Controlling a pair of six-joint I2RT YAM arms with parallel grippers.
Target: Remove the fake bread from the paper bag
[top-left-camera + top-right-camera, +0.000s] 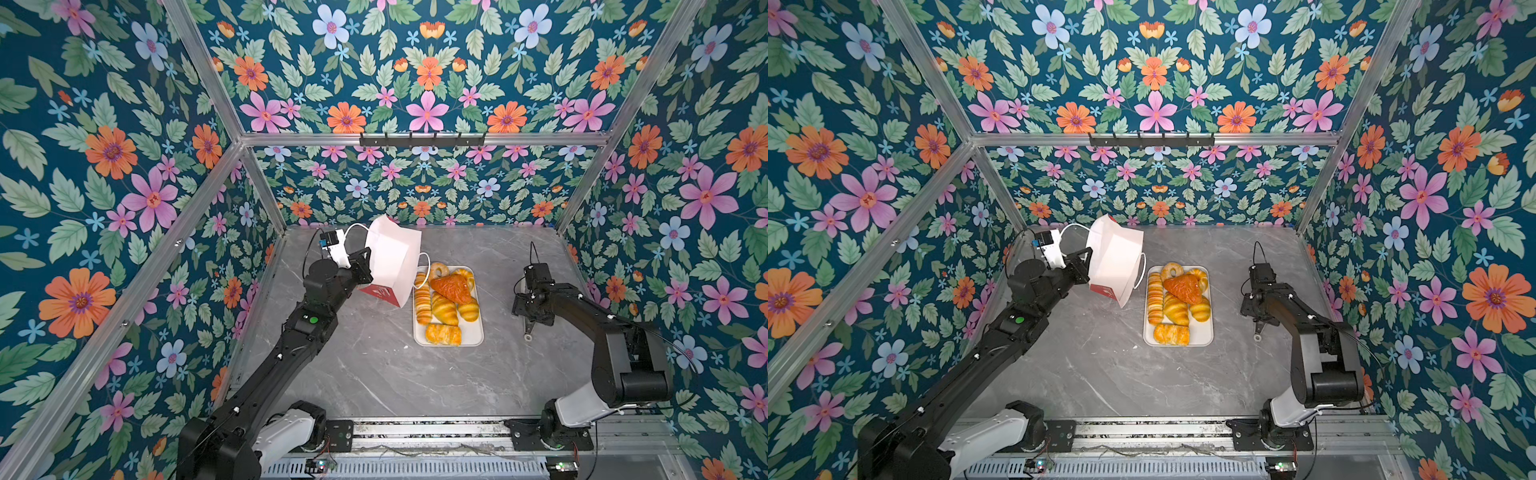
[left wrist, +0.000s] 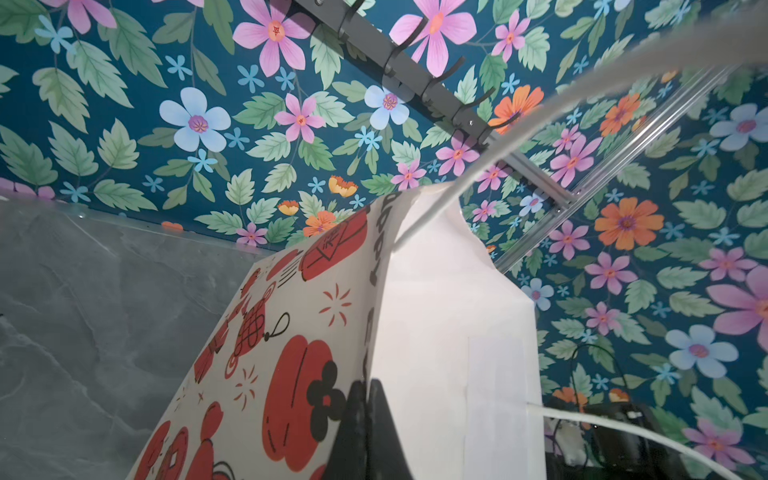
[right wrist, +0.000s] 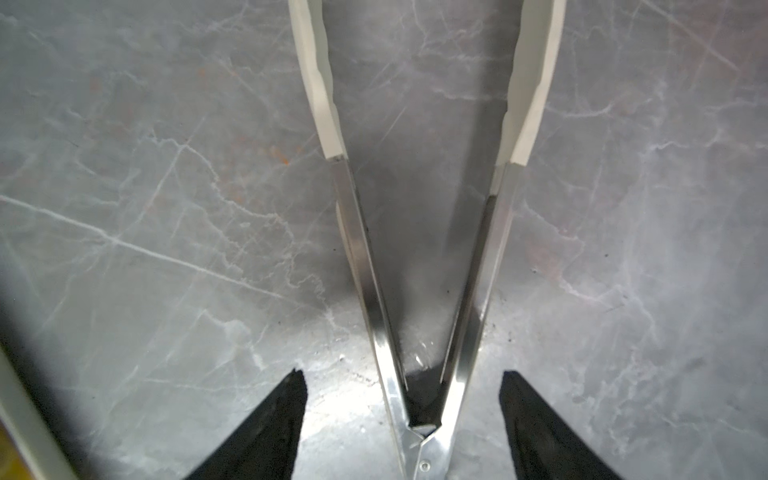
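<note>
The right gripper (image 3: 403,376) hangs, jaws apart, over white-tipped steel tongs (image 3: 363,266) lying on the grey marbled table (image 3: 166,208), likely laid aside since 7 glossy golden pieces of fake bread (image 1: 451,291) already fill the flat white tray (image 1: 473,334). Beyond, the left gripper (image 2: 368,399), jaws clamped on the white-and-red paper bag (image 1: 392,257), holds it tilted off the table, probably emptied

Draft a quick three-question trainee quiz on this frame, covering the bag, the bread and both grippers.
1. True or false: fake bread lies on the white tray.
2. Fill in: metal ____ lie between the fingers of the open right gripper.
3. What pinches the paper bag? A left gripper, B right gripper, C nothing.
Key: 1 true; 2 tongs; 3 A.
</note>
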